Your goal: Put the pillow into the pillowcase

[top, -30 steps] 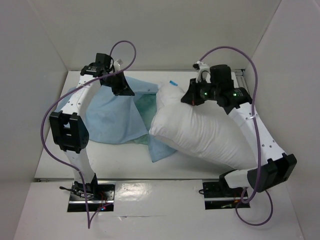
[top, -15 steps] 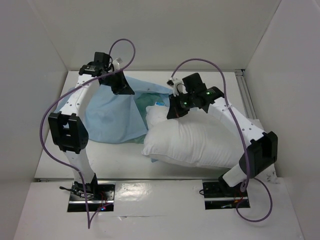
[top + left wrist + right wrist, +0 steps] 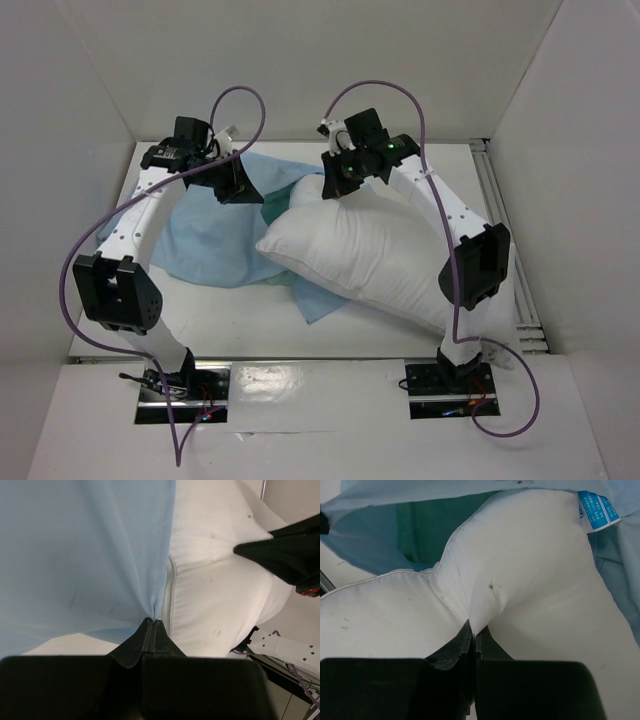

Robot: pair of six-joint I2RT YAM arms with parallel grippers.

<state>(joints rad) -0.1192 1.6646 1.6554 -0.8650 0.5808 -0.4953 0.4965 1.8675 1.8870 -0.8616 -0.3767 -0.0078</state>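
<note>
The white pillow (image 3: pixel 370 255) lies across the table's middle and right, its far left corner pushed to the pillowcase's mouth. The light blue pillowcase (image 3: pixel 205 235) lies at the left, its sea-green inside (image 3: pixel 272 208) showing at the opening. My left gripper (image 3: pixel 240 185) is shut on the pillowcase's top edge and holds it up; the left wrist view shows the blue cloth (image 3: pixel 85 555) pinched in the jaws, the pillow (image 3: pixel 215 580) beside it. My right gripper (image 3: pixel 335 185) is shut on a fold of the pillow (image 3: pixel 520 570) near its far end. The pillowcase's opening (image 3: pixel 415 530) lies just beyond.
White walls close in the table at the back and both sides. A metal rail (image 3: pixel 495 200) runs along the right edge. A blue care label (image 3: pixel 596 505) hangs off the pillow's end. A corner of the pillowcase (image 3: pixel 320 298) sticks out under the pillow near the front.
My right gripper has carried the pillow's far end left, up to the pillowcase's mouth. My left gripper has shifted a little toward the front, still holding the edge.
</note>
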